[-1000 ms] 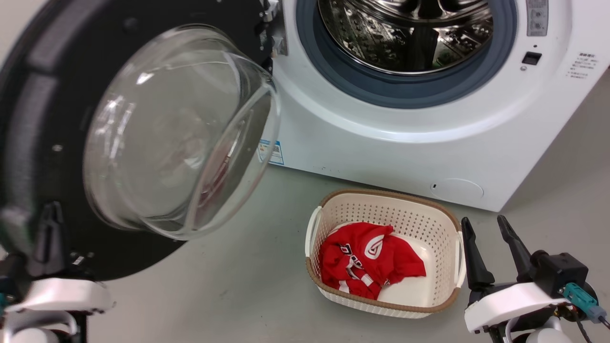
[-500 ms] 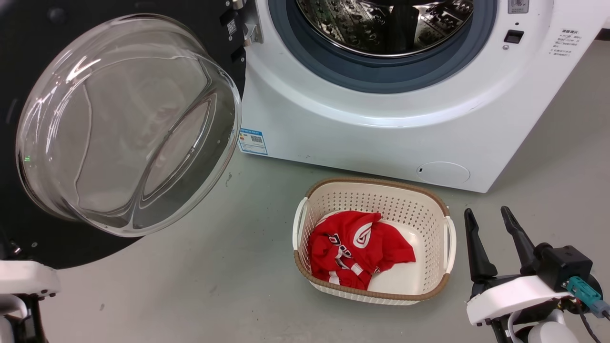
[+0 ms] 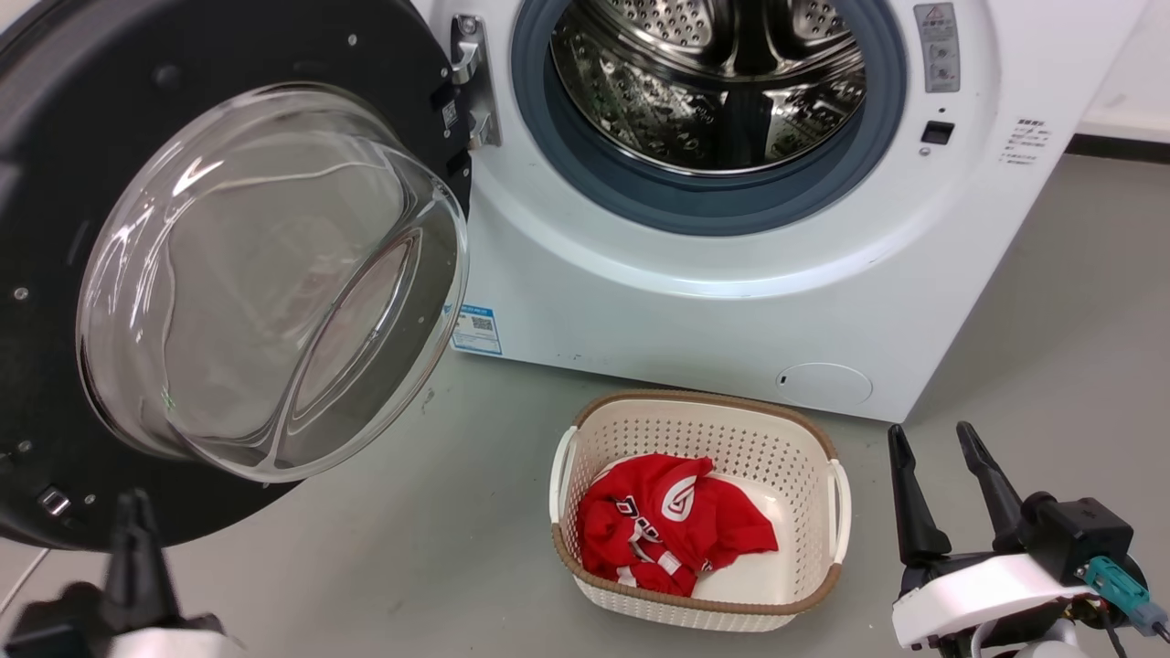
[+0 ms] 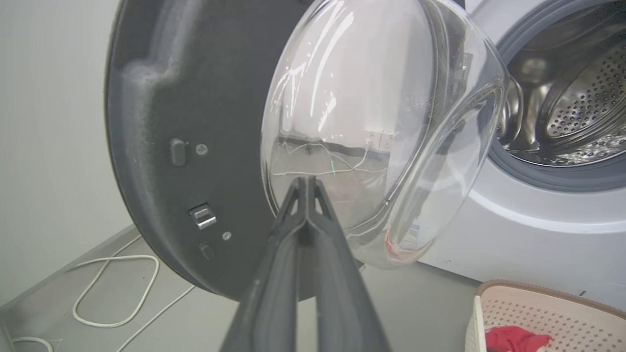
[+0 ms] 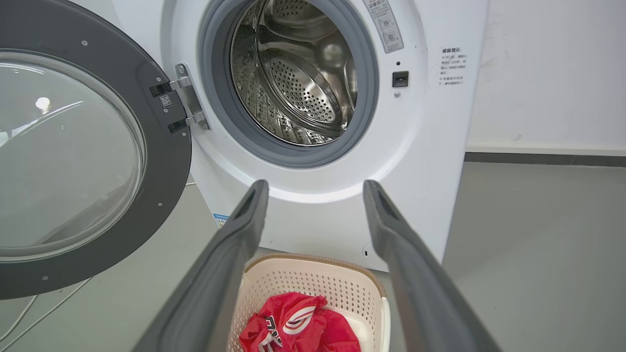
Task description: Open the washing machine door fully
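Black washing machine door [image 3: 265,274] hung wide open, task seemingly done. Left end effector [image 4: 305,182], closed and empty, had backed off below that door; right end effector [image 3: 928,434] waited open

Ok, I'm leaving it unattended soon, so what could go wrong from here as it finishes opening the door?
1. The shut left pincer points at the glass bowl window of the washing machine door; a push there could scrape the glass.
2. A white cable loops on the floor by the door's lower edge and might snag.
3. The cream basket sits near the open right pincer; a base move could bump it.
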### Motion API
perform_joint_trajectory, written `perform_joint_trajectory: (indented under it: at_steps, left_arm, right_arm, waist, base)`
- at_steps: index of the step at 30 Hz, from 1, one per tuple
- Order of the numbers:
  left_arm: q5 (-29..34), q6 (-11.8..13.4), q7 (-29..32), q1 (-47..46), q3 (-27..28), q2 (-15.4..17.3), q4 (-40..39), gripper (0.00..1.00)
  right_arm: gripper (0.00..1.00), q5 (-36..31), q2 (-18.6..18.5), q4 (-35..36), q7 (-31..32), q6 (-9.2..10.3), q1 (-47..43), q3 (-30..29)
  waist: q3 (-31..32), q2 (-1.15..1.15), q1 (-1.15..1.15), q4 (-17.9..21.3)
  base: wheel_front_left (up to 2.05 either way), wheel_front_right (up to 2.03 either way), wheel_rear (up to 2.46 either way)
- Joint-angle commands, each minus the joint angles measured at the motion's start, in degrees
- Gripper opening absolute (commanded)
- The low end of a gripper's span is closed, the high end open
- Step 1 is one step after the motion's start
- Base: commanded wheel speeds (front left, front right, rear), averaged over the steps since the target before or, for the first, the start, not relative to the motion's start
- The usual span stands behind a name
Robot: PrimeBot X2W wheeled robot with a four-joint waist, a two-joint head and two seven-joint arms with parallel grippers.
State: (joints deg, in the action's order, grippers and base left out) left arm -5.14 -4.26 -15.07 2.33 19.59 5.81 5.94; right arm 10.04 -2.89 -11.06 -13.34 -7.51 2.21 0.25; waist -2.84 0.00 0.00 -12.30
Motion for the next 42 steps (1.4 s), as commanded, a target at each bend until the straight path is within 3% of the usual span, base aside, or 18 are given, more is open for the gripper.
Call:
perform_joint_trajectory:
  at_steps: [1, 3, 4, 6, 7, 8, 13, 17, 27, 42]
  left_arm:
    - [0.4, -0.4, -0.1, 1.2, -0.8, -0.5, -0.6, 0.0]
    - [0.1, -0.8, -0.1, 2.5, -2.5, -1.6, -1.7, 0.03]
    - [0.1, -0.9, -0.1, 3.1, -3.9, -1.9, -2.0, 0.25]
    - [0.3, -1.3, -0.1, 3.7, -6.4, -2.4, -2.3, 0.5]
    - [0.4, -1.5, -0.1, 3.8, -7.8, -2.5, -2.5, 0.9]
    - [0.6, -1.7, -0.1, 3.8, -9.5, -2.7, -2.6, 1.0]
    - [1.4, -2.3, -0.1, 1.9, -16.6, -2.8, -4.4, 1.0]
    - [1.7, -2.3, -0.1, 0.4, -19.0, -2.9, -6.7, 1.0]
    - [2.4, -1.3, -0.1, 0.5, -17.9, -2.9, -9.8, 1.0]
    - [2.4, -2.1, -0.1, 1.5, -17.9, -2.9, -9.0, 1.0]
  right_arm:
    - [1.0, -0.1, 0.1, 0.4, -0.4, 0.04, -0.5, 0.1]
    - [1.0, -0.3, 0.0, 0.7, -0.5, 0.04, -1.0, -0.1]
    - [1.0, -0.4, 0.0, 0.9, -0.5, 0.04, -1.3, -0.3]
    - [1.0, -0.6, 0.1, 1.3, -0.6, 0.04, -1.4, -0.6]
    - [1.0, -0.8, 0.1, 1.7, -0.7, 0.04, -1.3, -0.5]
    - [1.0, -1.0, 0.1, 2.2, -0.8, 0.04, -1.4, -0.5]
    - [1.0, -4.8, 0.1, 4.4, -0.9, 0.04, -1.9, -0.5]
    - [1.0, -6.9, 0.1, 6.4, -1.1, 0.04, -2.7, -0.2]
    - [1.0, -8.1, 0.1, 9.3, -0.5, 0.04, -4.8, -0.4]
    - [1.0, -7.0, 0.1, 8.3, -0.8, 0.04, -4.3, -0.7]
  waist:
    - [0.6, 0.0, 0.0, 0.7]
    - [1.1, 0.0, 0.0, 1.1]
    - [1.2, 0.0, 0.0, 1.4]
    - [1.5, 0.0, 0.0, 2.1]
    - [1.6, 0.0, 0.0, 2.6]
    - [1.8, 0.0, 0.0, 3.1]
    - [2.2, 0.0, 0.0, 6.1]
    - [2.5, 0.0, 0.0, 8.5]
    - [2.6, 0.0, 0.0, 11.3]
    - [2.5, 0.0, 0.0, 11.2]
  base:
    - [0.0, 0.0, 0.0]
    - [0.0, 0.0, 0.0]
    - [0.0, 0.0, 0.0]
    - [0.0, 0.0, 0.0]
    - [0.0, 0.0, 0.0]
    - [0.0, 0.0, 0.0]
    - [0.0, 0.0, 0.0]
    - [0.0, 0.0, 0.0]
    - [0.0, 0.0, 0.0]
    - [0.0, 0.0, 0.0]
